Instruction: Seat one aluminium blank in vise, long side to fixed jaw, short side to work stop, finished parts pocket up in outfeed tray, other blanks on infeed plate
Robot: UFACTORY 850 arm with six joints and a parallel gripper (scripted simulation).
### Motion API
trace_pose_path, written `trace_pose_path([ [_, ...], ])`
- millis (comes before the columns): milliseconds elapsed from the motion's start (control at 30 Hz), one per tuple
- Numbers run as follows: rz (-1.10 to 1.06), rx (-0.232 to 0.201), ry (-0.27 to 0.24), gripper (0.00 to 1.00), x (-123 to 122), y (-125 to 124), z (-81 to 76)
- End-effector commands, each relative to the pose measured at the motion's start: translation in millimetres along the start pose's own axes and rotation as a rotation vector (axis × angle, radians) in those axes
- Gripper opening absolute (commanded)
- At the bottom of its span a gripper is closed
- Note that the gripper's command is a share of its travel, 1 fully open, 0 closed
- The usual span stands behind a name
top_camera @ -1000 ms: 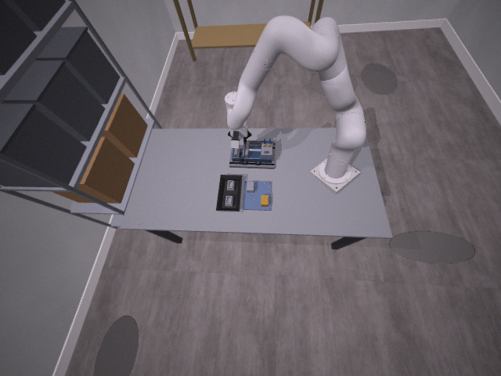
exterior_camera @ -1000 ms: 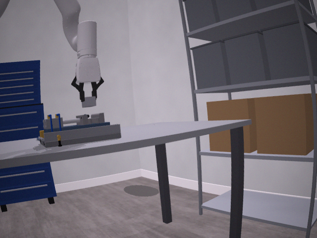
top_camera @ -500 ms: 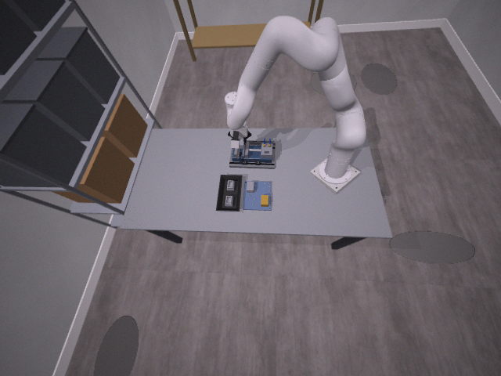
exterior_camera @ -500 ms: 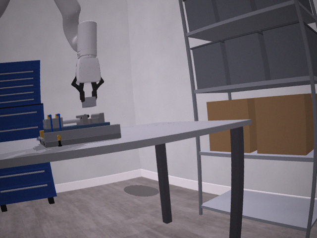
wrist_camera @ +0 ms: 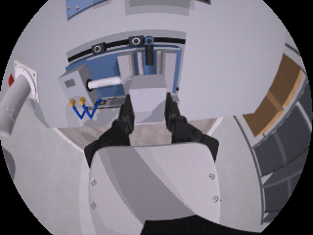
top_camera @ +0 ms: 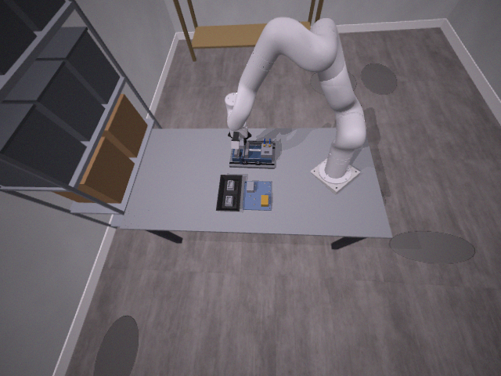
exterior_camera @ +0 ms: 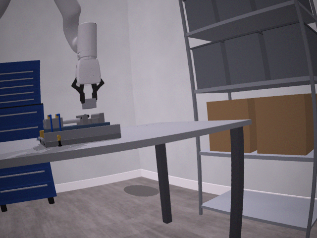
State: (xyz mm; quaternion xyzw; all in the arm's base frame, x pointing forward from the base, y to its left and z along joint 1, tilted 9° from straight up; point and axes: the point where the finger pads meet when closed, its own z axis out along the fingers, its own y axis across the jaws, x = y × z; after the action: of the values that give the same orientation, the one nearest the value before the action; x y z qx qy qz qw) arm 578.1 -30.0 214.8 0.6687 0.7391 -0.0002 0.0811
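Observation:
My gripper [exterior_camera: 88, 98] is shut on a grey aluminium blank [exterior_camera: 88, 103] and holds it in the air above the vise [exterior_camera: 77, 128], over the end away from the hoses. In the wrist view the blank [wrist_camera: 148, 104] sits between the two black fingers, over the vise's opening [wrist_camera: 147, 69]. In the overhead view the gripper [top_camera: 237, 139] is at the left end of the vise [top_camera: 254, 155]. The blue infeed plate [top_camera: 257, 196] holds one aluminium blank [top_camera: 250, 186] and one brass blank [top_camera: 265, 200]. The black outfeed tray [top_camera: 229, 192] holds two finished parts [top_camera: 230, 185] [top_camera: 228, 200].
The arm's base [top_camera: 335, 173] stands on the table to the right of the vise. A shelf rack [top_camera: 60, 101] with brown boxes stands at the table's left end. A blue drawer cabinet [exterior_camera: 20, 123] is behind the table.

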Motion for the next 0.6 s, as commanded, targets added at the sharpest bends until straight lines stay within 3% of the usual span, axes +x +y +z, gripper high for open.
trace_pose_path([
  [0,0.000,-0.002,0.000,0.00,0,1,1.8],
  [567,0.000,-0.002,0.000,0.00,-1,1,11.9],
])
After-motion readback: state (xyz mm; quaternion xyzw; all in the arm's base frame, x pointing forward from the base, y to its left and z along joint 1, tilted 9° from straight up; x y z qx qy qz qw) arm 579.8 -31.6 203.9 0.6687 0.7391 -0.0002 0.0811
